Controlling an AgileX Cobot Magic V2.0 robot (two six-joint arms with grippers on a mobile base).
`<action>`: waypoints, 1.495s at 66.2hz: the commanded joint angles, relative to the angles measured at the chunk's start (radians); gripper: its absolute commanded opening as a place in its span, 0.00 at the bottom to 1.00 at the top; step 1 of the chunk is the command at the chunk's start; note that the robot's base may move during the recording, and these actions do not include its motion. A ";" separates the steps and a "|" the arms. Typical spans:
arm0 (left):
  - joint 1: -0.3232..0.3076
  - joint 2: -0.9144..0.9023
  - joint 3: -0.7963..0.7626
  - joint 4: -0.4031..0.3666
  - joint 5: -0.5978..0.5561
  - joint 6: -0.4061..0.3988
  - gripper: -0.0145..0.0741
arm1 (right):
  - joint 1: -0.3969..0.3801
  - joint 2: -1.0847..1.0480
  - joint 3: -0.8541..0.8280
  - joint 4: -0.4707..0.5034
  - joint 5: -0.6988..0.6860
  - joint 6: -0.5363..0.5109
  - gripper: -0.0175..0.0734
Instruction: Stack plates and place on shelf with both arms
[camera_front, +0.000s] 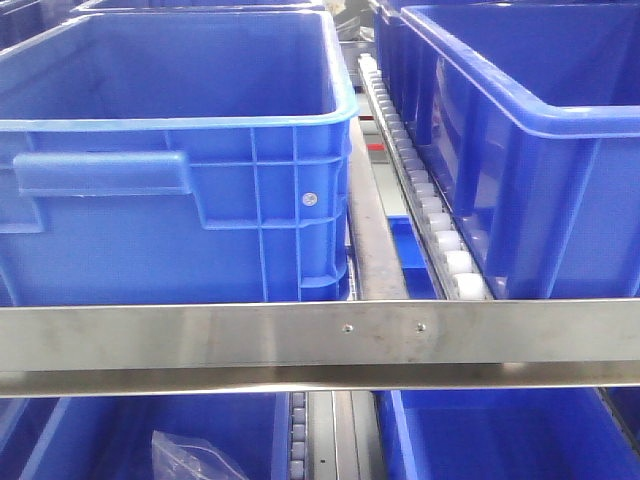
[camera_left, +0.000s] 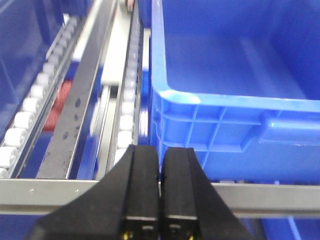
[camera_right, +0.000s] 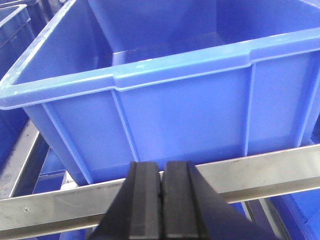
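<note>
Both black hands, the left hand (camera_left: 160, 197) and right hand (camera_right: 161, 205), are sitting closed and empty, facing blue bins (camera_front: 180, 150) on a metal shelf rail (camera_front: 320, 335). The plates are appearing in no view.

No legible text, label or number on any blue crate (camera_front: 180, 200).

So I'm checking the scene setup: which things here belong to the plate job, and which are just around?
Job: left gripper, right gripper, both shut, holding nothing. No plates visible.

Just around: left blue bin, right blue bin, roller track, steel rail, plastic bag.
</note>
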 joint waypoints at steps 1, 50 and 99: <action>0.004 -0.068 0.056 -0.019 -0.161 -0.008 0.26 | -0.001 -0.018 0.000 0.006 -0.076 -0.004 0.25; 0.023 -0.236 0.192 -0.084 -0.261 -0.008 0.26 | -0.001 -0.018 0.000 0.006 -0.074 -0.005 0.25; 0.023 -0.236 0.192 -0.061 -0.294 -0.004 0.26 | -0.001 -0.018 0.000 0.006 -0.071 -0.005 0.25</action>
